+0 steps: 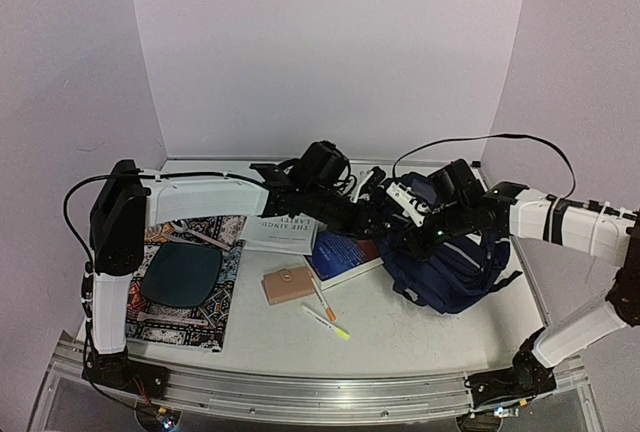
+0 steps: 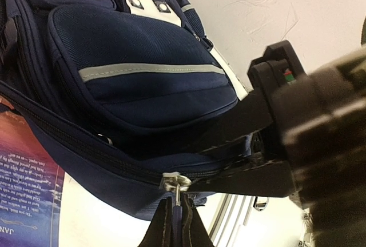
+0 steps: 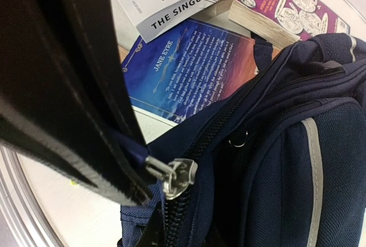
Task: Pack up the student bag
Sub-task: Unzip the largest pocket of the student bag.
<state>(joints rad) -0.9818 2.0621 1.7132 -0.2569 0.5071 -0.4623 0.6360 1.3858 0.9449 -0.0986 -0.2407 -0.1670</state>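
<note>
Nearest the lens in the left wrist view, the left hand [image 2: 174, 215] had its fingers [image 2: 157, 232] pressed together on the blue tab of a zip pull [image 2: 176, 183], whose metal slider sat on the zip along the lower edge of the student bag [image 2: 143, 87]. Above it bulged a front pocket with a grey stripe, and white buckle patches showed at the top. In the right wrist view the right hand [image 3: 137, 167] was likewise clamped, its dark fingers [image 3: 74, 104] closed on the edge of the bag, by a zip track running up the navy fabric.

From above, the bag lay on the right half of the worktop [image 1: 420, 342] under the right arm, with both hands meeting at its left side. Its edge overlapped a blue Jane Eyre book [image 1: 345, 252]. A white book [image 1: 285, 232] titled The Singularity lay just beyond, and a purple paperback [image 3: 291, 4] rested beside that. Nearer the front lay a brown wallet [image 1: 288, 283], an orange pen [image 1: 325, 304] and a yellow highlighter [image 1: 328, 324]. On the left, a patterned placemat [image 1: 190, 317] carried a dark teal oval object [image 1: 180, 274]
</note>
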